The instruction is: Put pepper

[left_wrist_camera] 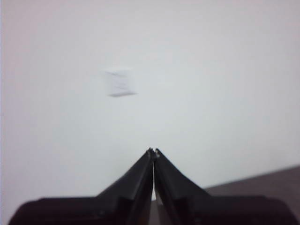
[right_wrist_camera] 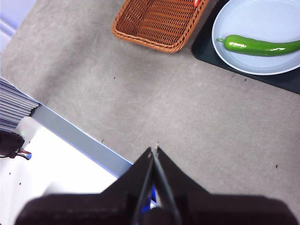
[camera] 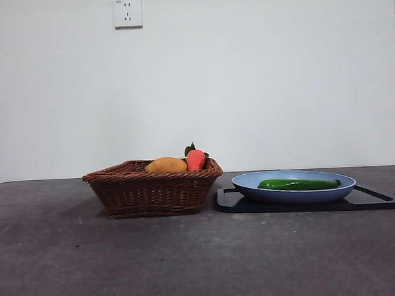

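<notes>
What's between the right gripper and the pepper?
Only bare grey tabletop, then the black tray's edge and the blue plate's rim, in the right wrist view; the right gripper is nowhere near the pepper.

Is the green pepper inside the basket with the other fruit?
No, the pepper lies on the blue plate atop the black tray, beside the wicker basket, not in it.

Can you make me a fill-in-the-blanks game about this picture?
1. The green pepper lies on the blue ____.
2. The plate stands on a black ____.
3. The red fruit and the orange-yellow fruit sit in the wicker ____.
4. The jaws of the right gripper are ____.

Missing words: plate; tray; basket; shut
</notes>
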Robot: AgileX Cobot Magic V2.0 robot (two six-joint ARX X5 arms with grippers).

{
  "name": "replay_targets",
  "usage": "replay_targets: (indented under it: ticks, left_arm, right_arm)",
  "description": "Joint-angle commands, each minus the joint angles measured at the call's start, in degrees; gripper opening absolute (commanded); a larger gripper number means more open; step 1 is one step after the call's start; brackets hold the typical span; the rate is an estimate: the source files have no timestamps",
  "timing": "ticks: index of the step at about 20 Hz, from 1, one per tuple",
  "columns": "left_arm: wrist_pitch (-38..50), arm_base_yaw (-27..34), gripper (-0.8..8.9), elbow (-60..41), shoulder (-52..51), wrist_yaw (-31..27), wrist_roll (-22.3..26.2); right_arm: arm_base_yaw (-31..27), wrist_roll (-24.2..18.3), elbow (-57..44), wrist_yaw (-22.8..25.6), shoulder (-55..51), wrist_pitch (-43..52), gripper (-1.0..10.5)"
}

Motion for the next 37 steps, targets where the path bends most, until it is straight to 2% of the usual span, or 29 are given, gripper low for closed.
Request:
replay_targets:
  ticks: [1,5,8,13,17,22,28,32,34,37]
  left_arm:
    - [3.91,5.99,0.08,-5.88,-4.39,0.26,1.86]
    - [18.82,13.05,0.08,-24.94,-14.62,-1.18,1.95]
    - [26.27,16.74,0.08,-39.6,-20.96,-1.14,-1.57]
    - [32.26,18.67,0.08,-59.76,-28.65,-1.11,-6.34]
    - [33.44,19.39,0.08,-71.43,-33.7,-1.16,-9.27]
    - [33.35,19.39,0.08,-79.58,-38.69,-1.14,-10.71]
    - [33.31,19.34,0.08,-84.89,-42.53,-0.98,-10.91]
    - [33.09,19.26,0.08,-87.06,-42.93,-0.77,-15.15]
    - [30.25,19.26,0.08,-88.15,-45.03,-0.11,-17.33]
    - [28.11,19.26,0.08,-88.15,-46.18,0.98,-17.42]
  right_arm:
    - [0.15,-0.04,0.92,0.11,0.44,0.35,0.1]
    - [0.15,-0.02,0.92,0.13,0.44,0.35,0.1]
    - [0.15,-0.02,0.92,0.11,0.5,0.35,0.1]
    - [0.13,-0.04,0.92,0.11,0.48,0.35,0.1]
    - [0.15,-0.04,0.92,0.11,0.48,0.35,0.1]
    - [0.15,-0.02,0.92,0.11,0.48,0.35,0.1]
    - [0.15,-0.02,0.92,0.11,0.48,0.35,0.1]
    - [0.15,-0.04,0.92,0.11,0.48,0.35,0.1]
    - [0.15,-0.04,0.92,0.11,0.48,0.35,0.1]
    - [0.15,-0.04,0.92,0.13,0.5,0.33,0.1]
